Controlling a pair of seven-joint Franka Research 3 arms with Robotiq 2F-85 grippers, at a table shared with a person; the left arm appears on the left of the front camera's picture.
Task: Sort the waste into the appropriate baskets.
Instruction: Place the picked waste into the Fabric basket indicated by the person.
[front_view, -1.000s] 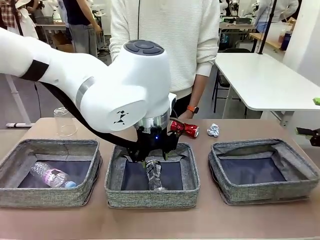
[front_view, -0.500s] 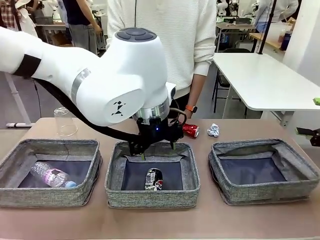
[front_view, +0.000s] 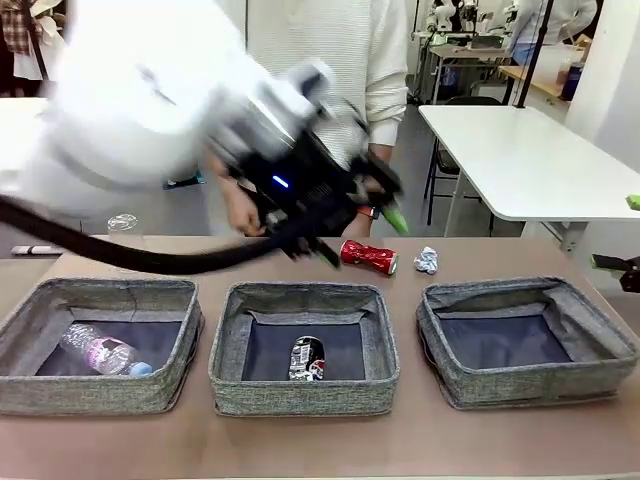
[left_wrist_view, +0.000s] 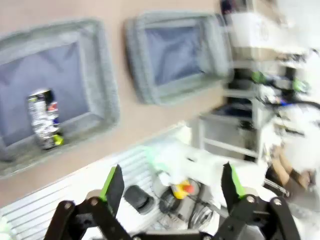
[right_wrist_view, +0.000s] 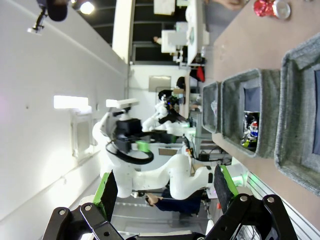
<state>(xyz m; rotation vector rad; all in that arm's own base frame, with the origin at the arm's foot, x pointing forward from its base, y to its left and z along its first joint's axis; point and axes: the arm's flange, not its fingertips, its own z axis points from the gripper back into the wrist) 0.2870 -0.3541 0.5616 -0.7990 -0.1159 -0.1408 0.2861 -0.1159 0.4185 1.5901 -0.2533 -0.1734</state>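
Observation:
A crushed dark can lies on the dark bottom of the middle basket; it also shows in the left wrist view as the dark can. My left gripper is blurred, open and empty, tilted above the far rim of that basket, close to the crushed red can. A crumpled paper ball lies right of the red can. The plastic bottle rests in the left basket. A clear cup stands behind it. My right gripper is open, off to the side of the table.
The right basket holds nothing. A person in a white sweater stands at the far side, a hand low behind my left arm. A white table stands at the back right.
My left gripper opened and let the dark can drop into the middle basket, then rose and swung up toward the far side. The can now lies flat.

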